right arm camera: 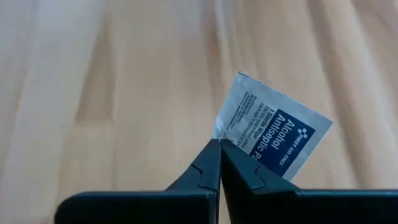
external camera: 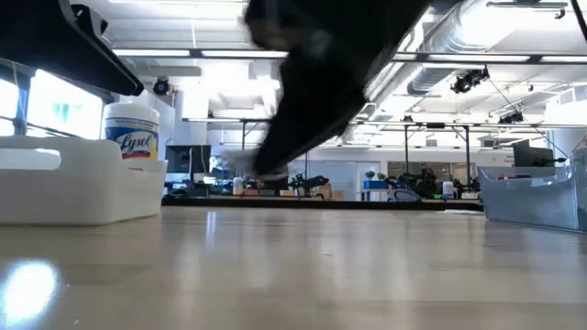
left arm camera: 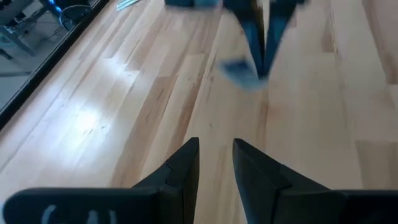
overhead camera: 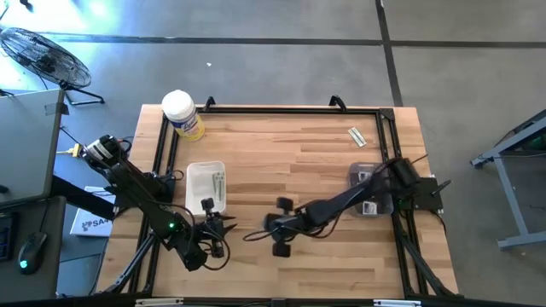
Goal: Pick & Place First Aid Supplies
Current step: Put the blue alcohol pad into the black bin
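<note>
Pale, planked wooden table top (overhead camera: 299, 162), smooth and faintly glossy, fills the near ground and is framed by a black metal rail. On its left half a white rectangular plastic tray (overhead camera: 195, 177) is seen, with at least one narrow greenish-tan wrapped strip (overhead camera: 218, 183) and a small white packet already lying in it, so part of the placing is judged done. At the right edge a clear, shallow plastic bin (overhead camera: 360, 179) is partly hidden under the right arm; its contents cannot be made out. A tall yellow canister with a white round lid (overhead camera: 182, 114) stands at the far left corner, outside the task. One more narrow pale strip (overhead camera: 357, 136) lies loose on the far right of the table, so work is judged to be left.

The right gripper (right arm camera: 219, 163) is found at the near middle of the table, its dark tapered fingers pressed fully together on the edge of a small flat square packet of white foil-like paper with a dark blue printed panel (right arm camera: 273, 134). The packet is held tilted just above the wood, thin and slightly creased. Carrying it right to the clear bin is judged the step in hand.

The left gripper (left arm camera: 216, 160) waits beside the tray's near end, its fingers partly apart and holding nothing.
</note>
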Motion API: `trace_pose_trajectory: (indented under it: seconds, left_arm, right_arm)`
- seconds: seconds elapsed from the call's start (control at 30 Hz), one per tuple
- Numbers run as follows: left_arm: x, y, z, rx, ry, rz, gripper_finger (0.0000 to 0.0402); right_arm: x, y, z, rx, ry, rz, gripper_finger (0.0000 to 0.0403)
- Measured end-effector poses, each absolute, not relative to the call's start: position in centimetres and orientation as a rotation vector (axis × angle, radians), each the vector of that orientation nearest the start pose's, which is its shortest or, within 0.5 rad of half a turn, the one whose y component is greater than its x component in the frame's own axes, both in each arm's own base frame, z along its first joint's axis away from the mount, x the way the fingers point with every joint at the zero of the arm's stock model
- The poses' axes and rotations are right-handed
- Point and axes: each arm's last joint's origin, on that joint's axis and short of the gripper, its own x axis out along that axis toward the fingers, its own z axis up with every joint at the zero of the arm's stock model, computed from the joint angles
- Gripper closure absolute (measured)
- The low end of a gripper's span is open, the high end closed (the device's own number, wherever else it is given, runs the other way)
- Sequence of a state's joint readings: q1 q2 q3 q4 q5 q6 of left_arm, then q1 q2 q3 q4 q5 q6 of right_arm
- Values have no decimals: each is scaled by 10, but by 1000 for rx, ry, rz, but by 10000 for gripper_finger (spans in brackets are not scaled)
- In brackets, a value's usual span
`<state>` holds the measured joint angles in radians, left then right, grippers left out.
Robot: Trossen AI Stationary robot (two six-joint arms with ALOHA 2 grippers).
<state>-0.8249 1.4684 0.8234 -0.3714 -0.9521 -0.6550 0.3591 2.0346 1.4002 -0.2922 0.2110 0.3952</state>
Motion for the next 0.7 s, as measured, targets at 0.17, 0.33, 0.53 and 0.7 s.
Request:
trace_pose_trajectory:
  seconds: [0.17,0.33,0.53,0.7]
  left_arm:
    - [195,-176,203,171,563,312,307]
    - [191,-172,209,165,557,313,307]
    - [191,-173,209,146,586,280,307]
    - [191,-174,208,134,597,264,307]
  right_arm:
    - [365,137,215,179,992,-186,401]
    - [316,126,257,211,1077,-390,402]
    - [263,109,285,284,1140,-638,402]
    - [223,92,272,446,1199,-698,402]
